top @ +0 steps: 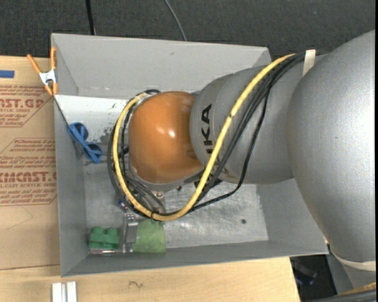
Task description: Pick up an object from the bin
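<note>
- I see a blue loop (80, 137) against the bin's (176, 55) left wall.
- In the lower left corner lies a dark green block (104, 238).
- The gripper (130, 230) sits just right of it, touching a paler, rounded green piece (150, 236); whether it is open or closed I cannot tell.
- The orange cover (160, 137) hides the bin's middle.

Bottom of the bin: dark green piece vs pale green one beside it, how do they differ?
Colour: the dark green piece is saturated; the pale green piece is lighter, muted.
Shape: the dark one looks blocky with a bumpy top; the pale one is smooth and rounded.
Place: the dark one lies left of the gripper, the pale one right of it.
Both lie against the bin's lower wall.
</note>
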Robot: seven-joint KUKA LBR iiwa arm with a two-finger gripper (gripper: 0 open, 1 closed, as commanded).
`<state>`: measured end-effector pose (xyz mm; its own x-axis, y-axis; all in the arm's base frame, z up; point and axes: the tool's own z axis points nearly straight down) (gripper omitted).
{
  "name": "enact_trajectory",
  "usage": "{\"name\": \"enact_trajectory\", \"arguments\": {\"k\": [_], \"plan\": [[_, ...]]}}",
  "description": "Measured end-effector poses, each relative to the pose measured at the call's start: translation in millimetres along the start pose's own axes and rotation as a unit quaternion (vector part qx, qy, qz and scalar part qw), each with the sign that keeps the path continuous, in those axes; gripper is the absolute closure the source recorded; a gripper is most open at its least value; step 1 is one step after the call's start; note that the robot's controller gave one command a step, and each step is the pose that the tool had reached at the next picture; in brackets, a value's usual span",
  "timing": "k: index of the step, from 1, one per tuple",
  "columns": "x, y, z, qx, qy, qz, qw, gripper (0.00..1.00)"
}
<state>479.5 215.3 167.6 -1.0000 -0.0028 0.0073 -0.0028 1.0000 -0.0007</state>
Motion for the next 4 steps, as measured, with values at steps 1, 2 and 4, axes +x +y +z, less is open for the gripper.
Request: {"name": "enact_trajectory", "arguments": {"k": [1, 2, 4], "plan": [[-5.6, 12.2, 95.2, -0.003, -0.0118, -0.066, 0.9977, 0.00], [-3.2, 12.2, 95.2, -0.002, -0.0087, -0.066, 0.9978, 1.00], [-22.3, 17.4, -86.9, -0.001, -0.0087, -0.137, 0.9905, 1.00]]}}
